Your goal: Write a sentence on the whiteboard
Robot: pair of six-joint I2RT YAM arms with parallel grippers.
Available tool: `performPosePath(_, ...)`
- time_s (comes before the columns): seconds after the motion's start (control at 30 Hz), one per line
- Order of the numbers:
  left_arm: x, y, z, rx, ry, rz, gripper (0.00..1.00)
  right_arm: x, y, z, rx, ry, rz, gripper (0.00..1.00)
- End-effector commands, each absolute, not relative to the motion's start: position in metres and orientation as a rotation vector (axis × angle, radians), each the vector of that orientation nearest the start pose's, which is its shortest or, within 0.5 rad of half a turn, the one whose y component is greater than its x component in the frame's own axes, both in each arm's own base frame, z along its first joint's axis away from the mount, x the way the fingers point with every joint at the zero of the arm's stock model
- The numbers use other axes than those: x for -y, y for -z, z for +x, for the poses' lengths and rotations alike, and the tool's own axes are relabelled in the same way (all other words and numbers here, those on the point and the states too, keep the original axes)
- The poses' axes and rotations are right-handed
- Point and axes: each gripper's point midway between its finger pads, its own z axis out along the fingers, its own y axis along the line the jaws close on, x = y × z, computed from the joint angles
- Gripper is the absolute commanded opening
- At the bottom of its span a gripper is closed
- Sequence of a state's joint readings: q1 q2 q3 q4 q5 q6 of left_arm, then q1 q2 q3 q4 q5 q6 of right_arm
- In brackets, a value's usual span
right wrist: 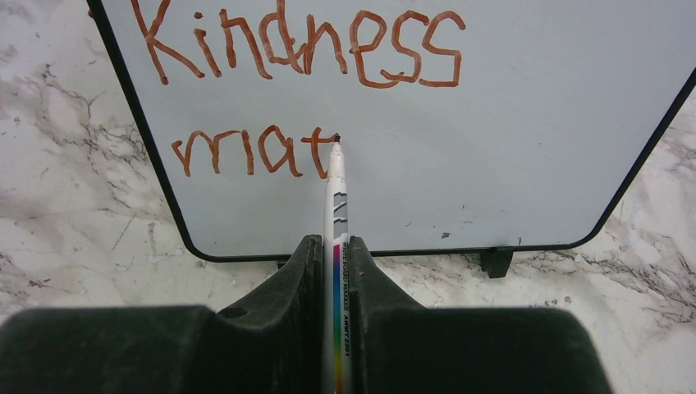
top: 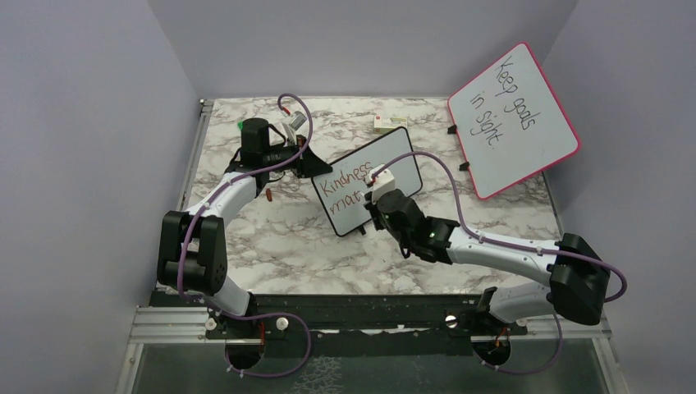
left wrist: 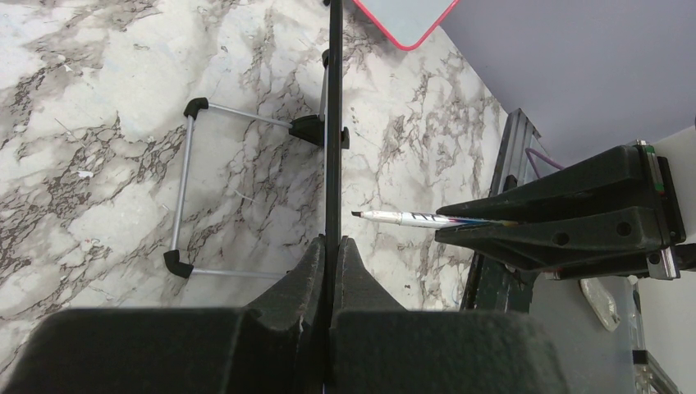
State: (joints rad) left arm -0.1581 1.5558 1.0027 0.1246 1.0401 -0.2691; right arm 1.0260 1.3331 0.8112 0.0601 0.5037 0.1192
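The small black-framed whiteboard stands tilted mid-table on little black feet. My left gripper is shut on its left edge; in the left wrist view the board appears edge-on, running between the closed fingers of the left gripper. My right gripper is shut on a white marker with a rainbow stripe. The marker's tip touches the board at the top of the "t". The sentence reads "Kindness" with "mat" below it, in red-brown.
A larger pink-framed board reading "Keep goals in sight" leans at the back right. A small white box lies near the back wall, a small red piece left of the whiteboard. A wire stand sits behind the board.
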Motion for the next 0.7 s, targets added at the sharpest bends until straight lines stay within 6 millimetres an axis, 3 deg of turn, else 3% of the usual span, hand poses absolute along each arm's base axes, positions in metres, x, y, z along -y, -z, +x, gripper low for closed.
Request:
performPosePath(0.0,0.212,-0.189,0.344,-1.973,1.302,0.555,0.00,-0.288,-0.156,0.273,-1.895,-0.221,-0.567,0.01)
performPosePath(0.67,0.212,-0.188,0.344,-1.975,1.303,0.554,0.00,-0.287,-0.145,0.280,-1.914,-0.206,-0.568,0.01)
